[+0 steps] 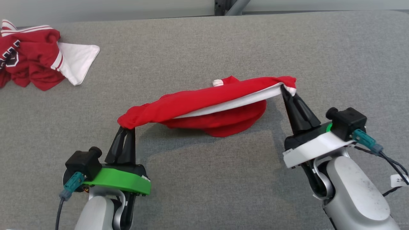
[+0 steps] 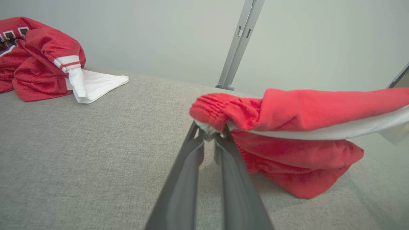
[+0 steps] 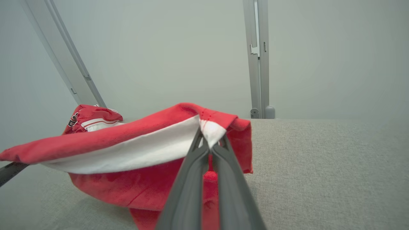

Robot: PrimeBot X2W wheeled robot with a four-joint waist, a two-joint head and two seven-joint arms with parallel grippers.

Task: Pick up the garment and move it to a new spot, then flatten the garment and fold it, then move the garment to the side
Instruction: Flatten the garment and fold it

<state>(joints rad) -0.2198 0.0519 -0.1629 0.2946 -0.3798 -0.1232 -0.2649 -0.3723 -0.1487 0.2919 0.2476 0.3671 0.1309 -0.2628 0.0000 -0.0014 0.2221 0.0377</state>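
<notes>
The garment (image 1: 204, 103) is red with a white band along one edge. It hangs stretched between both grippers above the grey table (image 1: 204, 179), and its lower part sags onto the cloth surface. My left gripper (image 1: 127, 127) is shut on its bunched left end (image 2: 220, 111). My right gripper (image 1: 284, 88) is shut on its right corner, where red meets white (image 3: 209, 131). In the left wrist view the garment (image 2: 300, 140) runs off to the right from my fingers (image 2: 183, 179). In the right wrist view it (image 3: 127, 153) runs off to the left.
A second red garment (image 1: 28, 56) with white stripes and a white part lies crumpled at the table's far left corner, also seen as a heap (image 2: 41, 60) in the left wrist view. A grey metal post (image 3: 257, 60) stands behind the table's far edge.
</notes>
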